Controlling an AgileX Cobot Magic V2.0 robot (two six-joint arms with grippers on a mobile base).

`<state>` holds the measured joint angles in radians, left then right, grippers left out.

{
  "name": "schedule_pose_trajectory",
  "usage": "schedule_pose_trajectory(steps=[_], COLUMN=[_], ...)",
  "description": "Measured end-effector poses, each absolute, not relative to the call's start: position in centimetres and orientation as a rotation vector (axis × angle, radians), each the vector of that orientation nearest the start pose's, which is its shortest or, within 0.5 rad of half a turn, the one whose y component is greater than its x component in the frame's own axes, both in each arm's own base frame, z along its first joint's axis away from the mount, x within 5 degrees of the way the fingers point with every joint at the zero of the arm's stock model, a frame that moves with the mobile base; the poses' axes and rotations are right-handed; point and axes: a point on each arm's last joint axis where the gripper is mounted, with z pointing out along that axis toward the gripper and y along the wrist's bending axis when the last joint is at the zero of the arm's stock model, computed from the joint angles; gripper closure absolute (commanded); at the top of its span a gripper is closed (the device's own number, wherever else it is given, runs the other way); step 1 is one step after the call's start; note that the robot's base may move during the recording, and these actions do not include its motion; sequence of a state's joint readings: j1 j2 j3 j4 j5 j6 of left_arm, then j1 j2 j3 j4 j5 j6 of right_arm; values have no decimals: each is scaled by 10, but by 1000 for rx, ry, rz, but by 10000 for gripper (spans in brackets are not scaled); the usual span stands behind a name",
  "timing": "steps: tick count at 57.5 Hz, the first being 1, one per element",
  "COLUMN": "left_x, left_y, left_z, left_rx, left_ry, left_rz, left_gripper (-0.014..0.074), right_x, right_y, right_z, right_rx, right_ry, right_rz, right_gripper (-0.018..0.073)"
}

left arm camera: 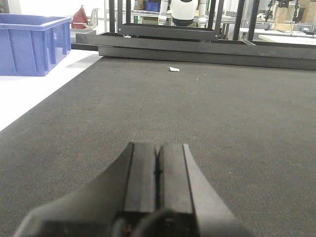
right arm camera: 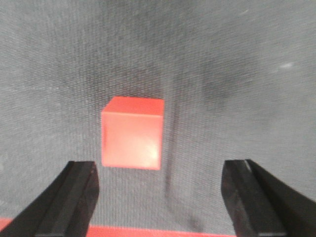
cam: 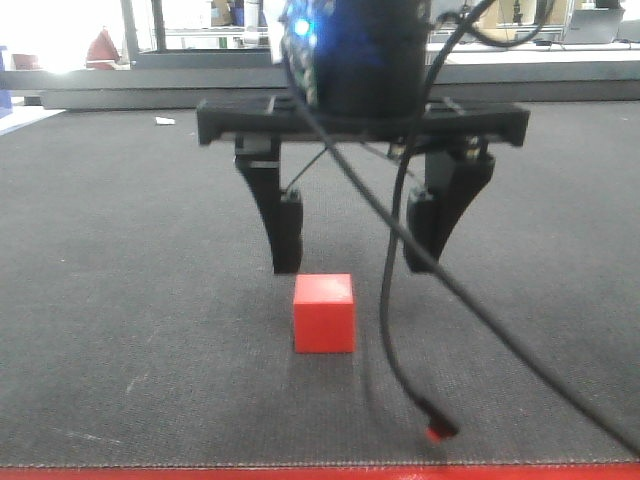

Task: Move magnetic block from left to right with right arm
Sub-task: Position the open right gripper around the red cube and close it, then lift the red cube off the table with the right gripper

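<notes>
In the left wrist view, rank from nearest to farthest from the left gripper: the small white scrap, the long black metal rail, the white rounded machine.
From the left gripper:
1. Small white scrap, on the mat.
2. Long black metal rail, at the mat's far edge.
3. White rounded machine, behind it.

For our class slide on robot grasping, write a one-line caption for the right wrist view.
Open right gripper poised above a red cube resting on dark matting.
</notes>
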<state>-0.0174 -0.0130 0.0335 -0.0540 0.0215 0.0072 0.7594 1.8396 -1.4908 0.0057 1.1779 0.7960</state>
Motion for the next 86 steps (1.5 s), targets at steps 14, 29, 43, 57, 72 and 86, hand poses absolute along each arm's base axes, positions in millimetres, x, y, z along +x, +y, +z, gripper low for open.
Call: schedule_pose_trajectory(steps=[14, 29, 43, 57, 72, 86], left_x=[57, 57, 57, 57, 57, 57], left_y=[-1, -1, -1, -1, -1, -1], left_z=[201, 201, 201, 201, 201, 201], left_rx=[-22, -22, -22, -22, -22, -22], left_ry=[1526, 1526, 1526, 1526, 1526, 1526], left_rz=[-52, -52, -52, -52, -52, -52], left_gripper=[722, 722, 722, 722, 722, 722], right_x=[271, 276, 279, 279, 279, 278], right_y=[267, 274, 277, 277, 277, 276], right_z=[236, 224, 208, 208, 208, 211], right_rx=[45, 58, 61, 65, 65, 68], right_ry=[3056, 3042, 3068, 3067, 3066, 3069], right_rz=[146, 171, 134, 136, 137, 134], right_gripper=[-48, -48, -48, -27, 205, 228])
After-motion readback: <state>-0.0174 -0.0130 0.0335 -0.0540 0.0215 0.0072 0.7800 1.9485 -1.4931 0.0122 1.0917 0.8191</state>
